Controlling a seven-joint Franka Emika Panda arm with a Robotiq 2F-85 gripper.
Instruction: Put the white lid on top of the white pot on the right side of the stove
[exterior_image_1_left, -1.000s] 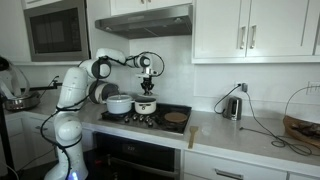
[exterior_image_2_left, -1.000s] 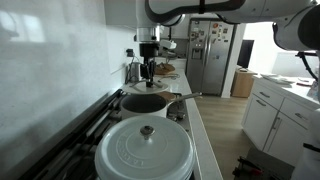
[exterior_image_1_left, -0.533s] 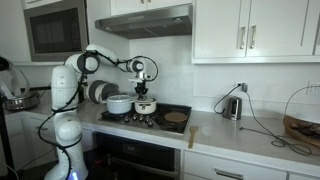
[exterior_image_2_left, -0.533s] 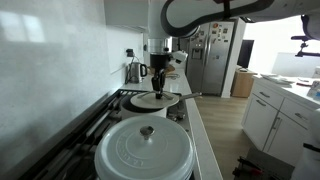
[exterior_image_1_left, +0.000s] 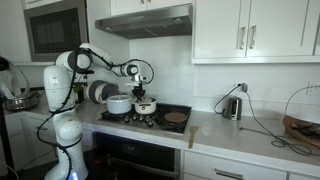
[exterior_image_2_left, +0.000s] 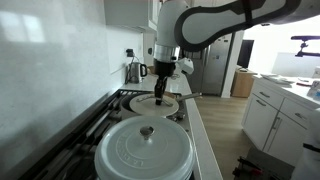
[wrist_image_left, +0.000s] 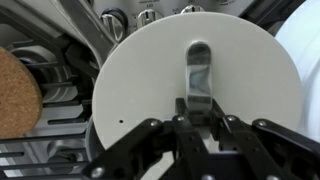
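Pictured a kitchen stove sunk into a pale worktop (exterior_image_1_left: 245, 132), toward its left end. Reached in from beyond that left end with the robot arm (exterior_image_1_left: 85, 60).

Closed the claw (wrist_image_left: 197, 112) down to a narrow pinch on the grey strap handle (wrist_image_left: 198, 60) of the white lid (wrist_image_left: 150, 90), one finger on each side, as shown in the wrist view. Carried the lid flat and by its middle, probably to keep it level and let it settle evenly on the rim.

Set the lid partly over the white pot (exterior_image_1_left: 145, 107), right at the pot's mouth; could not tell from either exterior view whether touching the rim or just above it. Stood that pot on the stove just beside a larger white pot (exterior_image_2_left: 145, 150), already lidded, on the side nearer the worktop's right end. Judged the job as nearly done: lid still off-centre, grip not yet let go.

Left a round cork trivet (wrist_image_left: 14, 95) on the stove's side nearer the worktop's right end, apart from the pot, presumably as a rest for hot ware. Parked a kettle (exterior_image_1_left: 232, 106) near the back edge further right, beside the wall socket (exterior_image_1_left: 241, 88), presumably for its lead.

Found no brand, label or writing legible anywhere; microwave (exterior_image_1_left: 55, 30) panel and stove knobs (wrist_image_left: 148, 14) too small or blurred to read.
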